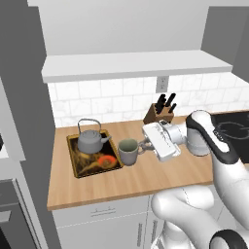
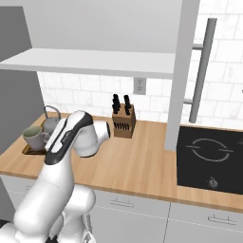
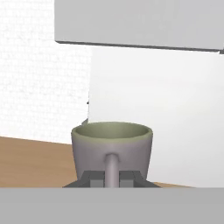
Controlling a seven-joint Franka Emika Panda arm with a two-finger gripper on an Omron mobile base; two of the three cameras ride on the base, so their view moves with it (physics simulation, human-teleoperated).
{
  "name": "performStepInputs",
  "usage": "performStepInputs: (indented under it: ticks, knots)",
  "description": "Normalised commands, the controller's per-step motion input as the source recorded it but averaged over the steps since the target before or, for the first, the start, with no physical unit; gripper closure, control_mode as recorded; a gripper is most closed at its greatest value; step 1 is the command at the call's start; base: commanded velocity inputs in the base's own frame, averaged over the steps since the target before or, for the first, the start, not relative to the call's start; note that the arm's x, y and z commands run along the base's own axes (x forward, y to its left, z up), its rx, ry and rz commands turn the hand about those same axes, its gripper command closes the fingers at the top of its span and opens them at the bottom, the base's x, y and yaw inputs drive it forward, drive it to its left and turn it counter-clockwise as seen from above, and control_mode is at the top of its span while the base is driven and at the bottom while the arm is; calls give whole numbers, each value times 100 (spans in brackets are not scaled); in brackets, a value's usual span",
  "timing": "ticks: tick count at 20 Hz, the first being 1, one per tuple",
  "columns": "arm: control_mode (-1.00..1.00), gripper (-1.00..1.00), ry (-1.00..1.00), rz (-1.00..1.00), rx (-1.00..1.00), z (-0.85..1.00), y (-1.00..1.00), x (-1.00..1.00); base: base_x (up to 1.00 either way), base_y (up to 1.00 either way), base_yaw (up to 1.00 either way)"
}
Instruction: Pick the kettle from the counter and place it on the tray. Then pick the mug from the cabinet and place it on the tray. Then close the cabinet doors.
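Note:
The grey kettle (image 1: 91, 140) stands on the back half of the gold-rimmed tray (image 1: 74, 163) at the left end of the wooden counter (image 1: 146, 177). My gripper (image 1: 143, 144) is shut on the side handle of the grey-green mug (image 1: 128, 151), which is upright at the tray's right edge. In the hand view the mug (image 3: 111, 146) sits just ahead of my gripper (image 3: 112, 177), the handle pinched between the fingers (image 3: 93, 177). The right base view has the mug (image 2: 34, 136) in front of the kettle (image 2: 51, 124). The cabinet shelf (image 1: 131, 65) is exposed and a cabinet door (image 2: 182, 71) hangs open.
A knife block (image 1: 159, 113) stands against the tiled wall behind my hand. The black stovetop (image 2: 209, 159) lies to the right. The open door's bar handle (image 2: 201, 71) hangs above the stovetop edge. A grey panel (image 1: 24, 97) borders the counter's left end.

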Motion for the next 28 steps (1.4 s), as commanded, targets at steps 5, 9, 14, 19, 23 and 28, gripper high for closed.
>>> performStepInputs:
  ticks: [5, 9, 14, 19, 23, 28]
  knots:
    - [-100, 100, 0, 0, 0, -26, 2, 32, 0, 0, 0]
    - [-100, 100, 0, 0, 0, -27, 0, 29, 0, 0, 0]
    - [-100, 100, 0, 0, 0, -23, 3, 30, 0, 0, 0]
    - [-100, 100, 0, 0, 0, -22, 13, 24, 0, 0, 0]
    - [-100, 100, -1, 0, 0, -24, 10, 16, 0, 0, 0]
    - [-100, 100, -2, 0, 0, -22, 4, 12, 0, 0, 0]
